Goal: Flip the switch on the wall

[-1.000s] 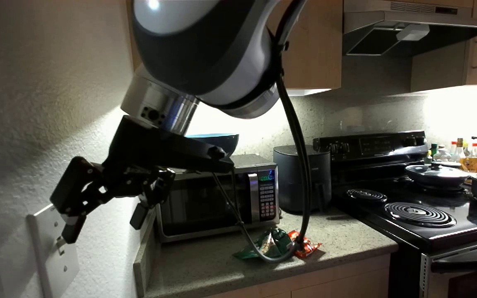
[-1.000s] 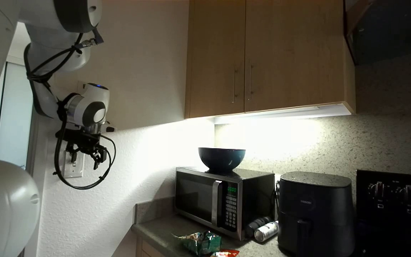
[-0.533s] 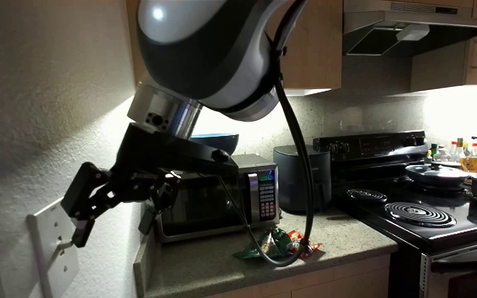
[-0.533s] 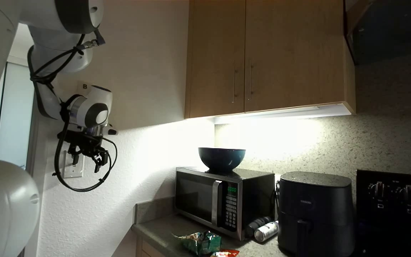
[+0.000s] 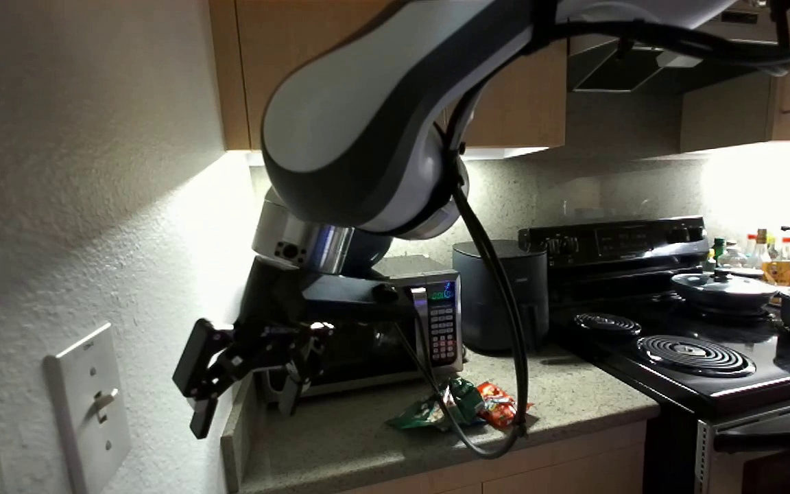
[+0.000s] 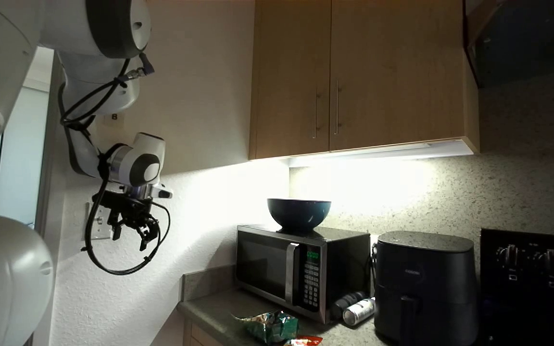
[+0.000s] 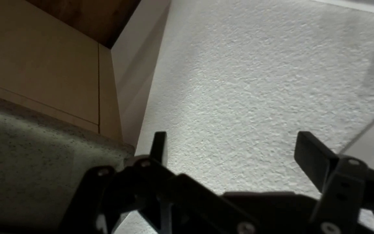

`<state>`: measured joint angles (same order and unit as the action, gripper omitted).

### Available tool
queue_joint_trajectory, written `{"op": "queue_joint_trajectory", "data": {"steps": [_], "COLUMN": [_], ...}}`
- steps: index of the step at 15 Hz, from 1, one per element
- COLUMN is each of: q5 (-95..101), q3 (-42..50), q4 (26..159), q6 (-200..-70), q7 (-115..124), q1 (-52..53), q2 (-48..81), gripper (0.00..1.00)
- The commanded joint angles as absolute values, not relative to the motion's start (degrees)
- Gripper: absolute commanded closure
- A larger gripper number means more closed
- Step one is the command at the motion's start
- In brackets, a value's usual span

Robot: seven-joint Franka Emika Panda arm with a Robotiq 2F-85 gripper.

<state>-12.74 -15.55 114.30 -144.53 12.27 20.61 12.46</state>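
Your empty end effector, spread wide, hangs apart from the toggle switch on its wall plate; drift too near and a fingertip could flip it wrongly.

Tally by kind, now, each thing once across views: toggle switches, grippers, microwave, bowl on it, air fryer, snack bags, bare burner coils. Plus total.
Toggle switch: 1
Gripper: 1
Microwave: 1
Bowl: 1
Air fryer: 1
Green snack bag and red snack bag: 2
Rear burner coil and front burner coil: 2
Total: 9
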Motion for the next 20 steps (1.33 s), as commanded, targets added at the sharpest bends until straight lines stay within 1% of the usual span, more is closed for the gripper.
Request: {"op": "queue_joint_trajectory", "data": {"steps": [1, 5, 11, 15, 20], "q5": [-11.51, -12.10, -6.46, -13.24, -10.61], "q3": [-15.95, -16.49, -15.47, -17.96, -18.13], "q4": [114.07, 114.49, 115.76, 115.15, 113.59], "q6": [-144.33, -144.73, -145.58, -145.70, -145.01], "q7": [13.14, 12.49, 17.24, 12.64, 14.75], "q1": [20.09, 19.93, 20.74, 20.05, 20.61], "q2": [12.59, 11.17, 7.12, 6.29, 7.60], "gripper": [0.00, 0.00, 0.00, 0.00, 0.00]}}
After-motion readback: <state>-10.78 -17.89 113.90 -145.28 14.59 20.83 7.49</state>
